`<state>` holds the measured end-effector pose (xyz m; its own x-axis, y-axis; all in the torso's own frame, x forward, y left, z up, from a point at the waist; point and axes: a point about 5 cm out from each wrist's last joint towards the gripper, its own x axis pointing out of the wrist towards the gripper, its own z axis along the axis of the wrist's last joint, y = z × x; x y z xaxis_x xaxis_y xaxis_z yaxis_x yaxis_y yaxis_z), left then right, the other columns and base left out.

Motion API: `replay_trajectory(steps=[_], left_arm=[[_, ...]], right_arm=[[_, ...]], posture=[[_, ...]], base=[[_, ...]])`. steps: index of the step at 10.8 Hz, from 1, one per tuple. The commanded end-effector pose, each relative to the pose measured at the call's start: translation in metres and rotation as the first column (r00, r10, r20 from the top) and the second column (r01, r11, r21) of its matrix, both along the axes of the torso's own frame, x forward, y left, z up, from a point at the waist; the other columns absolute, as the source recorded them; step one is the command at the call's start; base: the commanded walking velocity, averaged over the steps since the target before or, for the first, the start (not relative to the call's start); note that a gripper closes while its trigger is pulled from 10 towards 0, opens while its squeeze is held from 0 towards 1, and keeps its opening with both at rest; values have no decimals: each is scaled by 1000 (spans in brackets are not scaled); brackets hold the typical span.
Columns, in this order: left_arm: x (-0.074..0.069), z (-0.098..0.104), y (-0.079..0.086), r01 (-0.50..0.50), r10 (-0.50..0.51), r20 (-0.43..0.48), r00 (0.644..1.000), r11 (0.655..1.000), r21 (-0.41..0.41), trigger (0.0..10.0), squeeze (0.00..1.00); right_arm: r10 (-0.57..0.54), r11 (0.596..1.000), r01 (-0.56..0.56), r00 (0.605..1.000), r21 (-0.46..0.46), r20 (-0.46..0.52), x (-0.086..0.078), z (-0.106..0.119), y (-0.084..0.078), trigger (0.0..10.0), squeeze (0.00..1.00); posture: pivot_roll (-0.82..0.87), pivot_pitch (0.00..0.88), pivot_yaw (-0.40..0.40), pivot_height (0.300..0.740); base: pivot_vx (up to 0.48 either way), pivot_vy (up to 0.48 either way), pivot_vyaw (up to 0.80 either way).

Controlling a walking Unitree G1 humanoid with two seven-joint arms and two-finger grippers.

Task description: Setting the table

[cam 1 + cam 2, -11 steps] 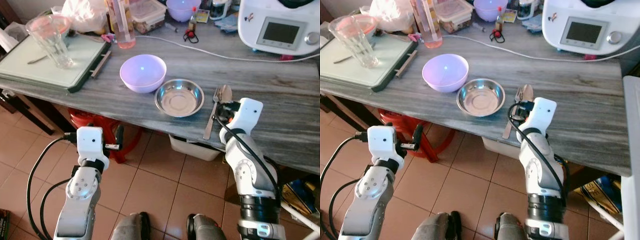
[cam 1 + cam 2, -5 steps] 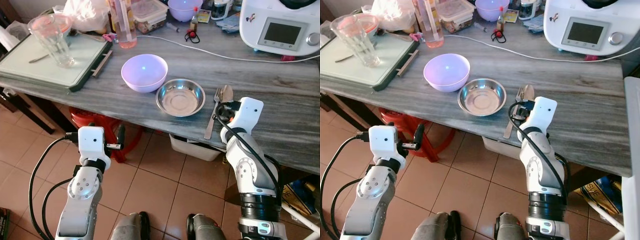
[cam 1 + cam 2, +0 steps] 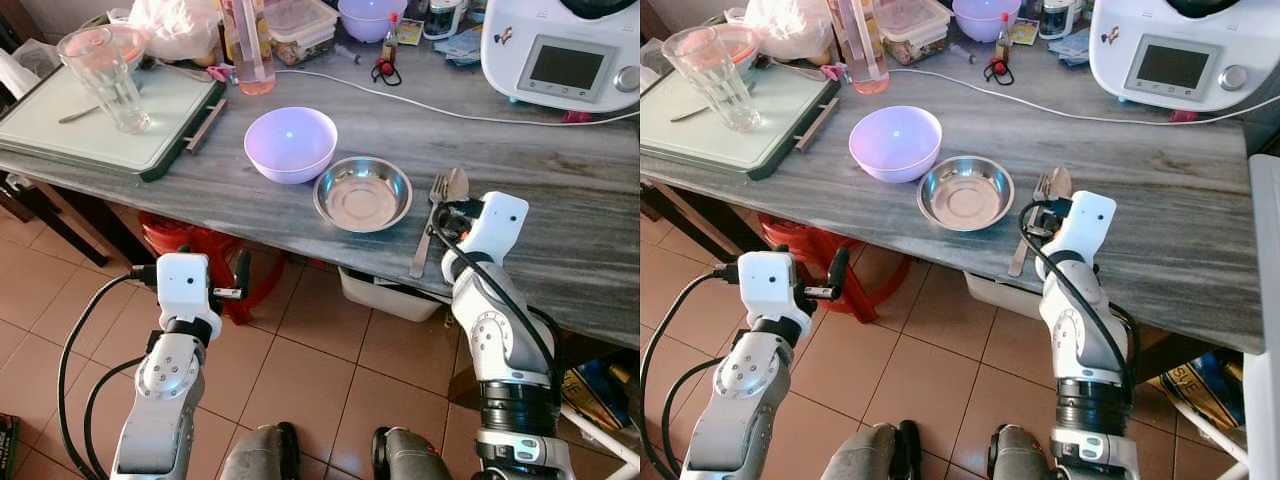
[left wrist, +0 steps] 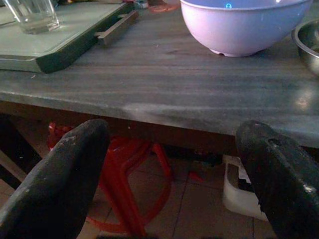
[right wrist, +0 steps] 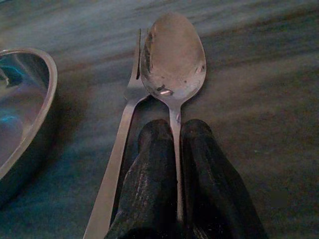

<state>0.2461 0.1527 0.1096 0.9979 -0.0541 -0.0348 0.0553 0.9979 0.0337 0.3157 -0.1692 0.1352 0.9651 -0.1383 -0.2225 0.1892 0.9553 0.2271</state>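
The spoon (image 5: 173,59) lies on the grey table (image 3: 560,200) just right of the steel bowl (image 3: 362,193), its handle pinched between the two black fingers of the right gripper (image 5: 175,164), which are pressed together on it. A fork (image 5: 119,149) lies alongside, touching the spoon, so the cutlery seems meant as one place setting beside the bowl. A lilac bowl (image 3: 290,144) sits just beyond. The left gripper (image 4: 169,164) hangs just off the table edge, fingers wide apart, idle.
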Motion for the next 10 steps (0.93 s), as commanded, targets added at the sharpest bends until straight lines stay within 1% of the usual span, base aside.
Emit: replay_trajectory(steps=[1, 2, 3, 5, 7, 8, 10], left_arm=[[-1, -4, 3, -4, 4, -19, 1000, 1000, 18, 10000, 0], [-1, -4, 3, -3, 3, -19, 1000, 1000, 20, 10000, 0], [-2, -4, 3, -2, 2, -19, 1000, 1000, 21, 10000, 0], [-1, -4, 4, -1, 2, -19, 1000, 1000, 23, 10000, 0], [0, -3, 3, 1, -1, -17, 1000, 1000, 24, 10000, 0], [0, -3, 3, 0, 0, -16, 1000, 1000, 26, 10000, 0], [0, -4, 4, -1, 2, -16, 1000, 1000, 24, 10000, 0]], right_arm=[[-31, 999, 32, 996, 15, -87, -3, -18, -6, 10000, 0], [-36, 999, 36, 995, 5, -88, -3, -18, -7, 10000, 0], [-46, 999, 46, 995, 1, -91, -4, -19, -9, 10000, 1000], [-49, 999, 50, 995, 6, -91, -4, -20, -10, 10000, 1000], [-52, 999, 53, 996, 13, -74, -4, -16, -10, 10000, 1000], [-51, 999, 51, 998, 1, -44, -4, -9, -10, 10000, 1000], [-70, 997, 70, 998, 13, 4, -6, 0, -12, 10000, 1000]], posture=[[-3, 174, 88, 740], [-1, 174, 89, 740], [-2, 173, 87, 740], [-2, 170, 88, 740], [-2, 167, 90, 740], [-2, 166, 90, 740], [-1, 159, 90, 740]], base=[[0, 0, 0], [0, 0, 0], [0, 0, 0], [0, 0, 0], [0, 0, 0], [0, 0, 0], [0, 0, 0]])
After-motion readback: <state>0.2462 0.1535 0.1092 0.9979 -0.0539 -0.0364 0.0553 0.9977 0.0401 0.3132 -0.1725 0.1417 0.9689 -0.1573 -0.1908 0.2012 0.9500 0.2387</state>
